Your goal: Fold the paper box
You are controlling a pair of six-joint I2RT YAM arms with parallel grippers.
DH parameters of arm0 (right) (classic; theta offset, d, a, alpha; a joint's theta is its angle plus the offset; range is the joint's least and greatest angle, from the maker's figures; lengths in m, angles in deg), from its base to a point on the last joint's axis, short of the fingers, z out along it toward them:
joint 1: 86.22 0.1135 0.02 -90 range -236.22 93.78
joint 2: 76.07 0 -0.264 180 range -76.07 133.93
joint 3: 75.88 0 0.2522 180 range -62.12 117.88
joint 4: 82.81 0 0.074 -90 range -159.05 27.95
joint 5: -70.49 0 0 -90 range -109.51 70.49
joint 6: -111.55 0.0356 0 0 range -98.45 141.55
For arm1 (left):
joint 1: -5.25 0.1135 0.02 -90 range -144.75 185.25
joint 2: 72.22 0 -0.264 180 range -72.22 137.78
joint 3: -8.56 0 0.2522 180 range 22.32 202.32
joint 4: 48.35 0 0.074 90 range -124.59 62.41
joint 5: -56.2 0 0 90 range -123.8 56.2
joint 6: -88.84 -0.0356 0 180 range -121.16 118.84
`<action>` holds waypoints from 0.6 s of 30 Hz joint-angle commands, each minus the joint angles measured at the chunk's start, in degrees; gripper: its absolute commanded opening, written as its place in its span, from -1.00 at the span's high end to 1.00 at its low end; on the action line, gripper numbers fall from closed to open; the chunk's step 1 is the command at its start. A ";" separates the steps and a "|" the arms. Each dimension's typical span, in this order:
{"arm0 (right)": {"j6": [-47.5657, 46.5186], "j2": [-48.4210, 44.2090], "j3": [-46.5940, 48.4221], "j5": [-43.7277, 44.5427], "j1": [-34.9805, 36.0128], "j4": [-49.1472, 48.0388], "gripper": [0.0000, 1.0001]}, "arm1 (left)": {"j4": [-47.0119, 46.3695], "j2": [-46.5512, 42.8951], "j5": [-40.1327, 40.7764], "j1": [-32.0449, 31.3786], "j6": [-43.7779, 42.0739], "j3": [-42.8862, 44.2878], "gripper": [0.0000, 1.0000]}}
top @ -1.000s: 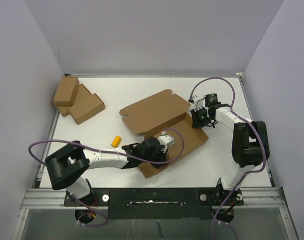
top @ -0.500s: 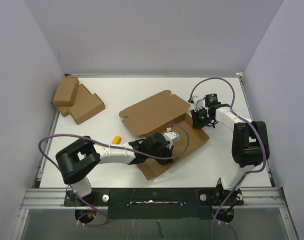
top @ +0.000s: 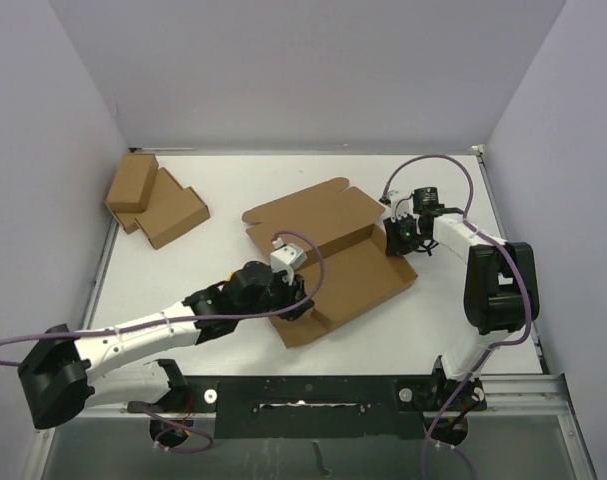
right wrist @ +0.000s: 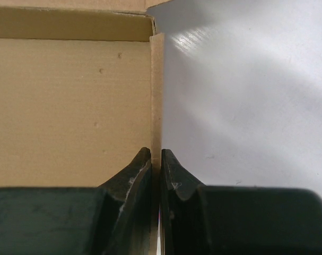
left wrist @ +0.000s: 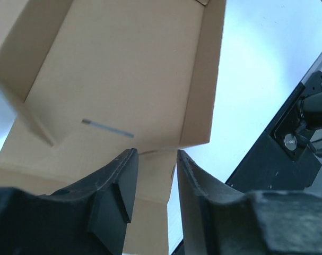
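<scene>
The big brown cardboard paper box [top: 358, 280] is lying open on the white table [top: 233, 190]. The left tool [left wrist: 155, 159] is letting go, jaws apart, backing off the box's near corner. The right tool [right wrist: 156, 156] is still pinching the box's far side wall, so more folding is coming.

The paper box [top: 333, 255] lies in the middle of the table [top: 233, 180], with two smaller boxes [top: 153, 205] at the upper left. The left gripper [top: 295, 298] is at its lower-left end, and the right gripper [top: 396, 238] is on its right wall.

Top camera overhead, facing down; wrist cameras close-up; all share paper box [top: 368, 275].
</scene>
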 commanded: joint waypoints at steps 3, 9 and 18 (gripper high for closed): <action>2.36 -4.24 -0.40 -2.74 -0.67 -2.49 0.93 | 8.12 -11.01 4.16 4.58 8.93 -5.77 0.13; 2.51 -4.08 -0.51 -2.71 -0.78 -2.77 0.93 | 19.33 -18.20 11.52 6.37 20.96 -7.21 -0.02; 2.60 -4.14 -0.58 -2.59 -0.92 -2.79 0.93 | 27.90 -19.75 17.59 6.98 28.44 -6.49 -0.13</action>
